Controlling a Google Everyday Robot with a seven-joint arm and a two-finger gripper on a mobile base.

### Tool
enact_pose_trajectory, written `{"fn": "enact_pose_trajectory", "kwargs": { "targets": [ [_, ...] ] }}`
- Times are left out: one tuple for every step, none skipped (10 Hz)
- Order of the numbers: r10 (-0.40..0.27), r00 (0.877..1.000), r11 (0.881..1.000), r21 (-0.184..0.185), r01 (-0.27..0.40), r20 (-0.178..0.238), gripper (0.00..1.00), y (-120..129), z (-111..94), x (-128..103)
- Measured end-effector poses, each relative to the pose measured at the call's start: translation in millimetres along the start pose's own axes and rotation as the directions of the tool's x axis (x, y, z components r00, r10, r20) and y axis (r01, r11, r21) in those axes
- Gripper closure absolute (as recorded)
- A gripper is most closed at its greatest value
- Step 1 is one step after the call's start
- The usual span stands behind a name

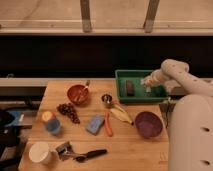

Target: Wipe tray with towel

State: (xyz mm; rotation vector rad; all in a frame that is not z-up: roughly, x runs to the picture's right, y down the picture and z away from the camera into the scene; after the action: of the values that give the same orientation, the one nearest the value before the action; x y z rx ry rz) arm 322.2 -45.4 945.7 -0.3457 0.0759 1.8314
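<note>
A green tray (141,93) stands at the back right of the wooden table (130,150). A dark oblong thing (130,87), perhaps the folded towel, lies in the tray's left half. My gripper (148,83) is above the tray's right half, just right of the dark thing, at the end of the white arm (172,70) that reaches in from the right. I cannot tell whether it holds anything.
On the table lie a red bowl with a spoon (78,93), grapes (68,111), a metal cup (106,99), a banana (120,114), a carrot (107,125), a blue sponge (94,124), a purple bowl (148,124), a blue cup (51,125), a white cup (39,152) and a black-handled tool (86,154).
</note>
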Motion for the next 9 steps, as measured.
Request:
{"fn": "enact_pose_trajectory", "kwargs": {
  "targets": [
    [0.003, 1.0, 1.0, 0.003, -0.003, 0.0, 1.0, 0.5, 6.1, -11.4],
    [-0.002, 1.0, 1.0, -0.001, 0.002, 0.0, 1.0, 7.6, 12.5, -21.4],
    [-0.015, 1.0, 1.0, -0.011, 0.015, -0.012, 1.0, 19.3, 21.8, -24.6],
    [-0.03, 0.999, 0.999, -0.022, 0.03, -0.024, 1.0, 29.7, 27.7, -23.9],
    [-0.04, 0.999, 0.999, -0.031, 0.039, -0.033, 1.0, 34.8, 30.3, -19.6],
    [-0.054, 0.998, 0.997, -0.05, 0.051, -0.044, 1.0, 43.9, 29.7, -7.5],
    [-0.064, 0.996, 0.996, -0.066, 0.06, -0.055, 1.0, 52.8, 27.4, 7.1],
    [-0.069, 0.996, 0.995, -0.072, 0.065, -0.059, 1.0, 54.8, 22.7, 19.4],
    [-0.07, 0.996, 0.995, -0.07, 0.066, -0.061, 1.0, 51.4, 15.0, 32.9]
  ]
}}
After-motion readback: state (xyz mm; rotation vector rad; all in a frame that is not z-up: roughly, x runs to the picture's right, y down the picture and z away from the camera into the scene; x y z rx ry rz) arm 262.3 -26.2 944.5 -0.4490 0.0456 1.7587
